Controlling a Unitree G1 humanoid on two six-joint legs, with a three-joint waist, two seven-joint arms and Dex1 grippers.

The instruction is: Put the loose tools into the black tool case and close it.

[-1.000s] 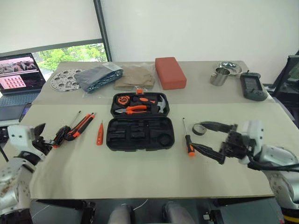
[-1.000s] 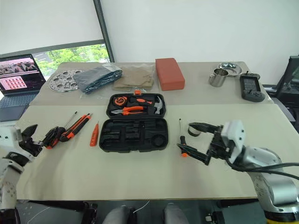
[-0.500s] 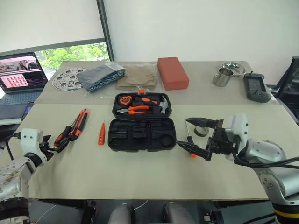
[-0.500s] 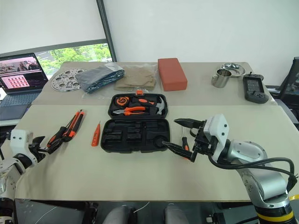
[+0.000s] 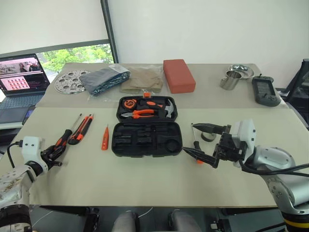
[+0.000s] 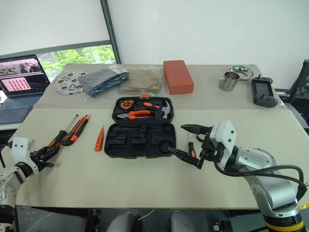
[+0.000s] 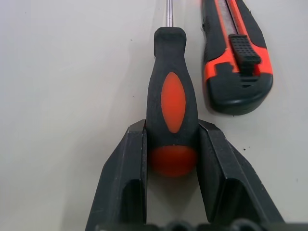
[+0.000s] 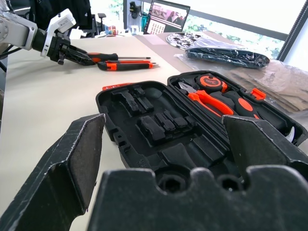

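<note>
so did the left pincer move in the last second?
Yes. The left pincer dropped toward the table edge and closed on the screwdriver handle beside the utility knife.

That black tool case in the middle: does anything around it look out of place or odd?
Nothing looks damaged or spilled. The black tool case lies open, its front slots empty, while tools that could fill them lie loose on the table: a screwdriver in the left gripper, a utility knife, a small orange tool.

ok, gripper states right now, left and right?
Left gripper: closed on the handle of a screwdriver that lies on the table.
Right gripper: open, empty, beside the open tool case.
</note>
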